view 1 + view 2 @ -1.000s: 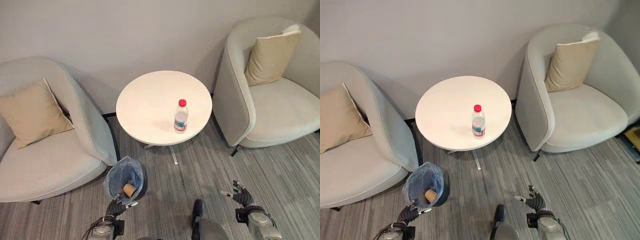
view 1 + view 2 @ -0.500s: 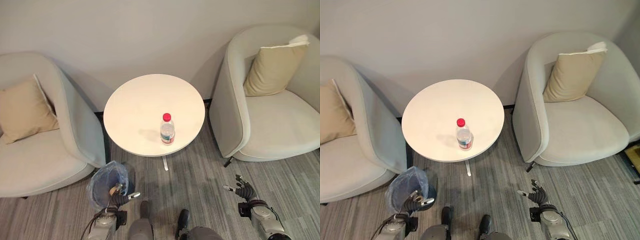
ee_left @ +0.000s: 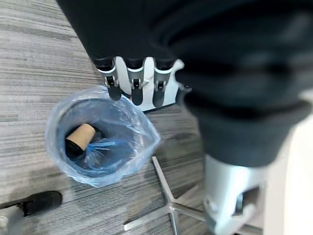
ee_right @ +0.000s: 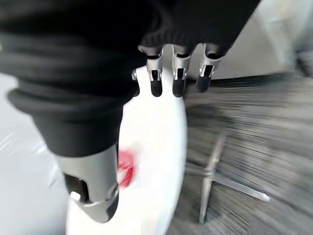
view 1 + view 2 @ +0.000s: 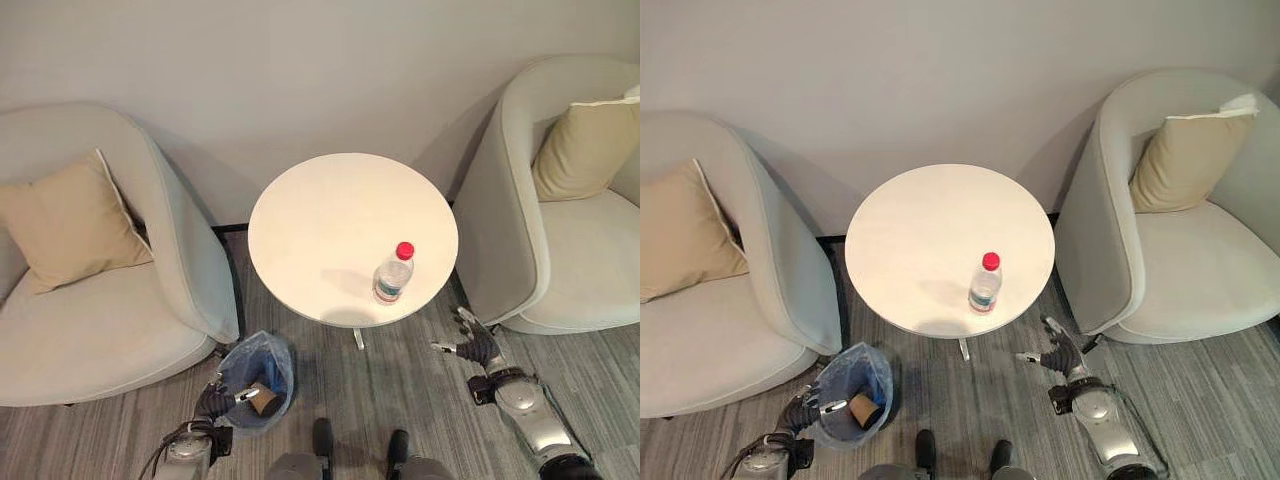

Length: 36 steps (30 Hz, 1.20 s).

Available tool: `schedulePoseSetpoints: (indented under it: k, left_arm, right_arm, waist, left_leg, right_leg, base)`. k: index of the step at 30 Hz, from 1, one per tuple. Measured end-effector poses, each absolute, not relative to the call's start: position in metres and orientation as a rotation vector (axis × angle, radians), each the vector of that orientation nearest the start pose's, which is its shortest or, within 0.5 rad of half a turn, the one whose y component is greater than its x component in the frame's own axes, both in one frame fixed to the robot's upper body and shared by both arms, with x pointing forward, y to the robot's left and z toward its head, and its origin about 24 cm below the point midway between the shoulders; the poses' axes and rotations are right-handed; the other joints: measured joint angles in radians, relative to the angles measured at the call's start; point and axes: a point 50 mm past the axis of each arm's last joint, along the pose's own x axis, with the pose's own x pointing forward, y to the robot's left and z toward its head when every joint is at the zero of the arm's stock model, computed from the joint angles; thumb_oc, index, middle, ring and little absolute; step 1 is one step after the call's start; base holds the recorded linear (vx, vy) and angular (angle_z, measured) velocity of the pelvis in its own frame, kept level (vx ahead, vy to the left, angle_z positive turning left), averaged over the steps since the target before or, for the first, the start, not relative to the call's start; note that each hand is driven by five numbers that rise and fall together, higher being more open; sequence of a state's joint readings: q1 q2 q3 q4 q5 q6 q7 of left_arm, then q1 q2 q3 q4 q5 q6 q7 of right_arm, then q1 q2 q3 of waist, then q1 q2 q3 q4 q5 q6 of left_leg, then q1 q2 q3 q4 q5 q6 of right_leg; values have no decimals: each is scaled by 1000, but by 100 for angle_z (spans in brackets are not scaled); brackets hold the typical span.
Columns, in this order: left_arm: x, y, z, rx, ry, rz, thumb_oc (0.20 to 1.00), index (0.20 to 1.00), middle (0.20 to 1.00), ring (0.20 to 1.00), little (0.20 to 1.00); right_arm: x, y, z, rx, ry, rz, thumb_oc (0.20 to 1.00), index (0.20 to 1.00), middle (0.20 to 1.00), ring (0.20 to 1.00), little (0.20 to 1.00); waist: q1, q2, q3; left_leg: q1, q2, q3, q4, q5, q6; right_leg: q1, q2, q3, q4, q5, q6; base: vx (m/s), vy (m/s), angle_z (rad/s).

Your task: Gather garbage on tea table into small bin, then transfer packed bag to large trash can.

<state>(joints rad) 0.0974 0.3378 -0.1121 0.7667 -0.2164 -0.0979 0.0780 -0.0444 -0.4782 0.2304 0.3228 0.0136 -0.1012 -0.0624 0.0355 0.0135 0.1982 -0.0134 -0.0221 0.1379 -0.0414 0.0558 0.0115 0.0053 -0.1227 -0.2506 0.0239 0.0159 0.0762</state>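
Observation:
A clear water bottle [image 5: 392, 275] with a red cap stands upright near the front edge of the round white tea table [image 5: 330, 215]. On the floor to the table's front left sits the small bin [image 5: 256, 368], lined with a blue bag [image 3: 105, 147]. A brown paper cup [image 3: 80, 136] lies inside it. My left hand [image 5: 215, 402] hangs open just beside the bin's rim and holds nothing. My right hand [image 5: 473, 346] is open with its fingers [image 4: 178, 73] spread, low by the table's front right edge, a short way from the bottle.
A grey armchair [image 5: 110, 330] with a tan cushion [image 5: 70, 225] stands left of the table, close against the bin. A second armchair [image 5: 575, 270] with a cushion [image 5: 585, 150] stands on the right. The table's metal foot [image 3: 168, 205] spreads over the carpet.
The camera has shifted. My right hand has risen and come closer to the table's edge and the bottle. The left hand stays by the bin.

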Motion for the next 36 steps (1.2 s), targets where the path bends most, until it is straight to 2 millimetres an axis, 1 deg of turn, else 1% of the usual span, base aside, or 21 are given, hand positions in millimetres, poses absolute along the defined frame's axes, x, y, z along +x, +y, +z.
schedulePoseSetpoints:
  k: [3,4,5,7,8,11,12,16,18,20,22,23,24,26,27,28,29,30,32,34,36]
  left_arm:
    - [140,250,-115,178,786,187,1000,1000,1000,1000,1000]
    - [139,249,-116,175,789,185,1000,1000,1000,1000,1000]
    - [138,248,-116,171,791,185,1000,1000,1000,1000,1000]
    - [132,245,-119,162,805,179,1000,1000,1000,1000,1000]
    - [132,244,-120,157,807,173,1000,1000,1000,1000,1000]
    - [126,244,-122,152,821,169,1000,1000,1000,1000,1000]
    - [124,244,-122,151,826,168,1000,1000,1000,1000,1000]
    - [114,245,-125,150,852,173,1000,1000,1000,1000,1000]
    - [109,246,-126,150,865,173,1000,1000,1000,1000,1000]
    - [112,245,-126,148,858,167,1000,1000,1000,1000,1000]
    - [111,245,-126,147,861,165,1000,1000,1000,1000,1000]
    - [111,246,-126,148,861,164,1000,1000,1000,1000,1000]
    - [113,246,-125,150,855,163,1000,1000,1000,1000,1000]
    - [114,246,-124,151,852,161,1000,1000,1000,1000,1000]
    - [119,245,-123,158,841,149,1000,1000,1000,1000,1000]
    - [121,243,-122,169,833,126,1000,1000,1000,1000,1000]
    - [132,240,-119,173,802,108,1000,1000,1000,1000,1000]
    - [136,240,-117,173,790,106,1000,1000,1000,1000,1000]
    - [138,240,-116,170,780,108,1000,1000,1000,1000,1000]
    - [138,241,-116,160,780,115,1000,1000,1000,1000,1000]
    - [138,243,-116,147,778,127,1000,1000,1000,1000,1000]
  right_arm:
    - [263,-208,12,-584,140,174,1000,1000,1000,1000,1000]
    - [266,-206,14,-600,126,182,1000,1000,1000,1000,1000]
    - [269,-204,16,-615,114,189,1000,1000,1000,1000,1000]
    - [277,-195,22,-648,81,223,1000,1000,1000,1000,1000]
    - [279,-193,22,-663,78,230,1000,1000,1000,1000,1000]
    - [281,-194,18,-670,99,226,1000,1000,1000,1000,1000]
    - [281,-195,16,-673,111,220,1000,1000,1000,1000,1000]
    - [284,-201,7,-675,159,183,1000,1000,1000,1000,1000]
    - [287,-200,6,-669,173,166,1000,1000,1000,1000,1000]
    - [293,-200,10,-671,159,146,1000,1000,1000,1000,1000]
    - [298,-198,15,-669,141,135,1000,1000,1000,1000,1000]
    - [302,-197,18,-665,132,131,1000,1000,1000,1000,1000]
    - [311,-196,27,-648,107,116,1000,1000,1000,1000,1000]
    - [313,-196,30,-644,100,111,1000,1000,1000,1000,1000]
    - [322,-194,36,-642,87,107,1000,1000,1000,1000,1000]
    - [329,-190,41,-620,82,105,1000,1000,1000,1000,1000]
    - [340,-188,52,-616,61,89,507,507,507,507,507]
    - [343,-188,54,-607,58,81,200,200,200,200,200]
    - [348,-187,57,-596,58,61,200,200,200,200,200]
    - [348,-187,58,-577,58,55,200,200,200,200,200]
    - [350,-186,60,-549,57,49,200,200,200,200,200]
  waist:
    - [1,3,-3]
    - [2,3,-5]
    - [15,7,-8]
    - [16,11,-14]
    - [18,12,-16]
    - [32,21,-27]
    - [31,22,-32]
    - [60,25,-35]
    - [70,25,-35]
    - [68,25,-36]
    - [88,26,-34]
    - [94,27,-33]
    - [97,28,-32]
    - [97,29,-26]
    - [116,32,-11]
    - [135,37,0]
    - [138,42,30]
    - [142,42,39]
    - [160,43,50]
    - [169,42,52]
    - [169,41,57]
  left_leg:
    - [14,4,4,-2,0,0]
    - [16,6,3,-2,0,0]
    - [15,9,0,-4,0,0]
    - [18,13,1,-19,3,5]
    - [18,15,-1,-19,6,5]
    - [15,15,-16,-23,7,5]
    - [16,15,-17,-24,8,5]
    - [17,13,-27,-36,21,6]
    - [10,11,-39,-37,28,9]
    - [0,10,-51,-37,28,5]
    - [-8,10,-53,-37,31,7]
    - [-15,9,-58,-36,28,1]
    - [-42,8,-68,-36,35,-2]
    - [-51,8,-72,-36,41,-1]
    - [-64,6,-79,-36,55,9]
    - [-89,4,-89,-28,56,9]
    - [-113,3,-104,-16,60,5]
    - [-122,3,-110,-15,63,4]
    - [-127,2,-116,-15,64,3]
    - [-127,0,-122,-16,64,3]
    - [-127,-1,-129,-17,64,3]
  right_leg:
    - [37,12,2,-58,29,-2]
    - [46,16,1,-74,35,-3]
    - [50,21,-1,-82,40,-6]
    - [55,31,2,-106,52,-3]
    - [59,32,-3,-106,58,-11]
    - [64,34,-14,-106,58,-11]
    - [63,33,-18,-106,57,-11]
    - [62,33,-30,-106,57,-11]
    - [62,33,-33,-106,57,-11]
    - [58,32,-54,-106,57,-11]
    - [54,32,-55,-106,57,-11]
    - [47,32,-55,-106,56,-9]
    - [23,32,-64,-106,60,-9]
    - [17,31,-73,-106,62,-10]
    - [6,31,-83,-106,65,-14]
    - [-9,30,-87,-106,62,-8]
    - [-21,30,-106,-106,70,-16]
    - [-27,30,-112,-106,70,-16]
    - [-31,30,-116,-106,70,-16]
    - [-28,29,-121,-106,69,-15]
    - [-26,28,-130,-106,69,-15]
  base:
    - [15,-8,-6]
    - [0,0,0]
    - [0,0,0]
    - [36,4,-3]
    - [52,12,9]
    - [30,8,11]
    - [31,10,14]
    - [23,14,9]
    - [-12,10,8]
    - [-19,10,23]
    - [-39,24,8]
    - [-52,23,8]
    - [-48,25,17]
    - [-47,17,18]
    - [-78,16,15]
    - [-116,15,35]
    - [-70,10,31]
    - [-40,1,31]
    - [-10,0,9]
    - [-6,-1,9]
    - [1,-5,11]
